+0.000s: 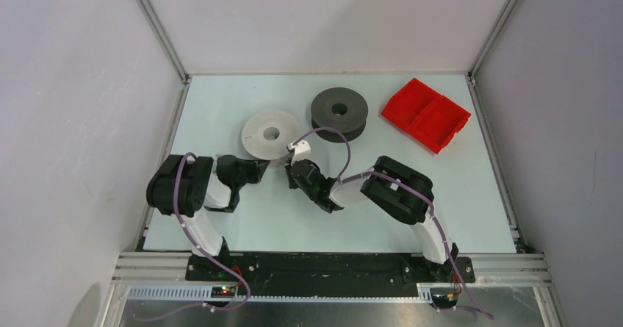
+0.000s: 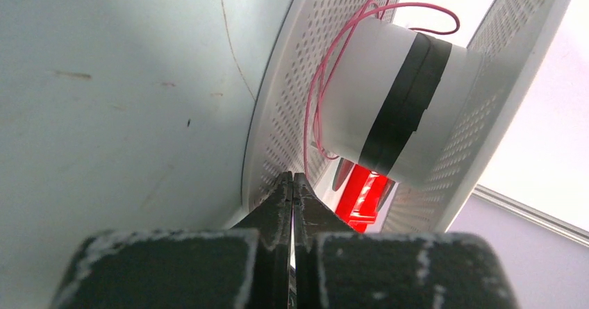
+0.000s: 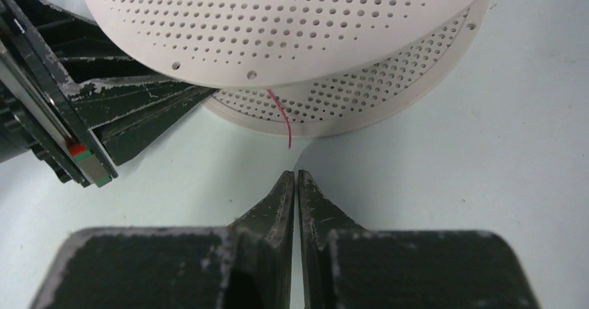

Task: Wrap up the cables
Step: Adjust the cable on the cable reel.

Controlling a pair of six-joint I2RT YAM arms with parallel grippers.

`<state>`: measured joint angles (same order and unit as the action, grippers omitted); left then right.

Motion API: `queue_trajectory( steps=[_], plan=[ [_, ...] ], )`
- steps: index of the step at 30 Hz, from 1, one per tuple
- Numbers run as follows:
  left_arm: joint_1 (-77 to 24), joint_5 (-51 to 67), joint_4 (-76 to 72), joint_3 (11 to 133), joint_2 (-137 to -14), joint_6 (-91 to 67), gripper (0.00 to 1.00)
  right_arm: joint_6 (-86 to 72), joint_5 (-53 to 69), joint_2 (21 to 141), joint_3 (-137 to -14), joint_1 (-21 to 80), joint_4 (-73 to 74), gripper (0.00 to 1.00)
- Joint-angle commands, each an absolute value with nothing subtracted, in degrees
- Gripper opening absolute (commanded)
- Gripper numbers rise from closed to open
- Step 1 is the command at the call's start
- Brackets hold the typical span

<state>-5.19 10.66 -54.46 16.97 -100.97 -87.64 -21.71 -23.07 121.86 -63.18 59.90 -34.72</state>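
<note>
The step in hand was the winding of the white spool (image 1: 272, 134), judging by how things lay. Its thin pink-red filament (image 3: 289, 132) sat in a few loose turns on the hub. One short free end came out between the two perforated flanges at the near rim and hung over the table (image 3: 486, 149).

The left gripper (image 2: 292, 184) had its fingers pressed together, with the tips pushed against this spool's near-left rim. The strand ran down close to them, but I could not tell whether it was caught. The right gripper (image 3: 297, 177) was also closed on nothing, just in front of the free end and not touching it.

The dark grey spool (image 1: 339, 112) stood behind and to the right of the white one, not handled.

The next move probably called for the right fingers to part, advance over the strand's tip and pinch it (a very thin target), then lead it around the hub.
</note>
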Motion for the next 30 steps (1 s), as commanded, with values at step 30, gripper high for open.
queue_trajectory(
  steps=[30],
  plan=[
    [-5.8, 9.5, -57.7, 20.9, -106.2, -88.6, 0.00, -17.0, -27.8, 115.8, -54.9, 61.7, -41.1, 0.09]
  ],
)
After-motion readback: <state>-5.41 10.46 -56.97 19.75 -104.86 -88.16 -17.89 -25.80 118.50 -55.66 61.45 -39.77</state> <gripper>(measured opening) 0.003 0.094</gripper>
